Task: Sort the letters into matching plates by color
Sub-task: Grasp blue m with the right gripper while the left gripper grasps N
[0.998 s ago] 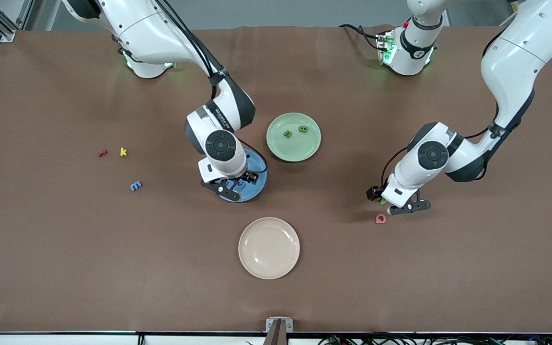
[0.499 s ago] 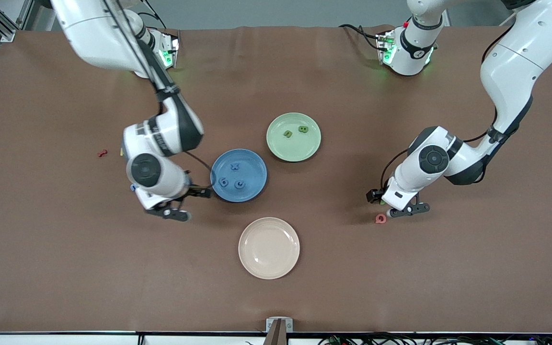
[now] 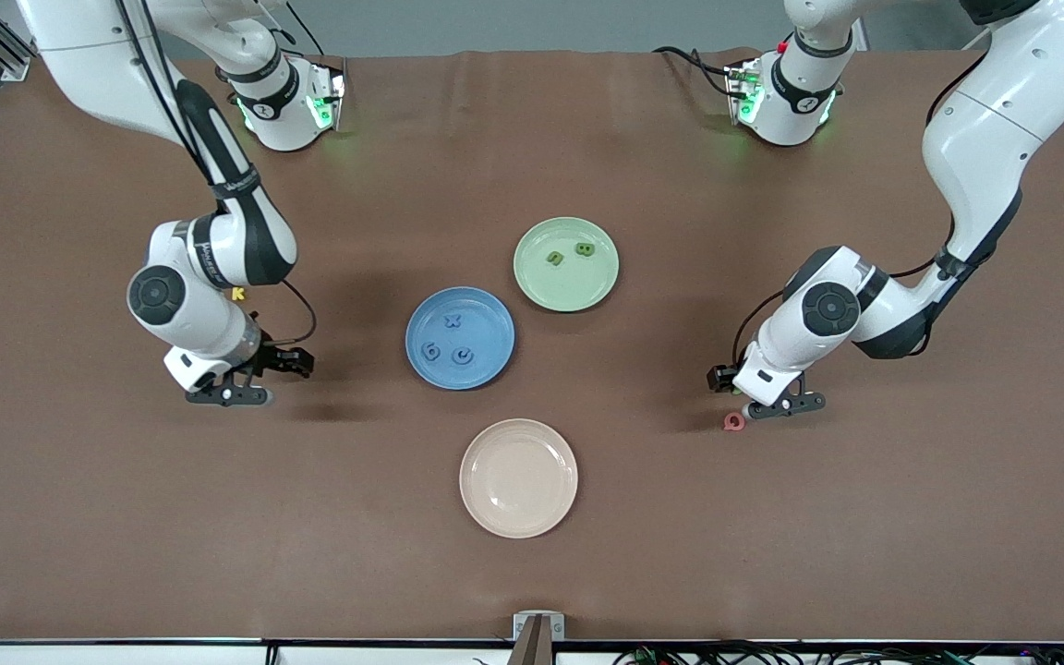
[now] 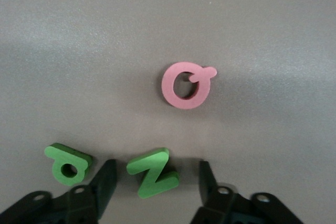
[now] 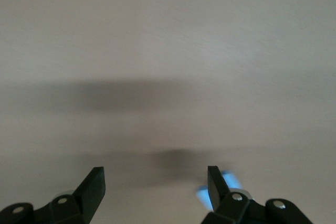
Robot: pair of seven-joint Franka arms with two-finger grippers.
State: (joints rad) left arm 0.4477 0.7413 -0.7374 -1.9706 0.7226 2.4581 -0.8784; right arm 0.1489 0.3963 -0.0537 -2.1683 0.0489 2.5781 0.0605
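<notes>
Front view: nearest lies the cream plate on the counter. Farther, toward the left arm's end, the left hand is low over the counter, fingers apart astride a green Z without gripping it; a green d lies just beside one finger, a pink Q near. The right hand is spread and empty over the counter at the right arm's end, a blue letter at one fingertip. The blue plate holds three blue letters; farther, the green plate holds two. A yellow k lies by the right arm.
</notes>
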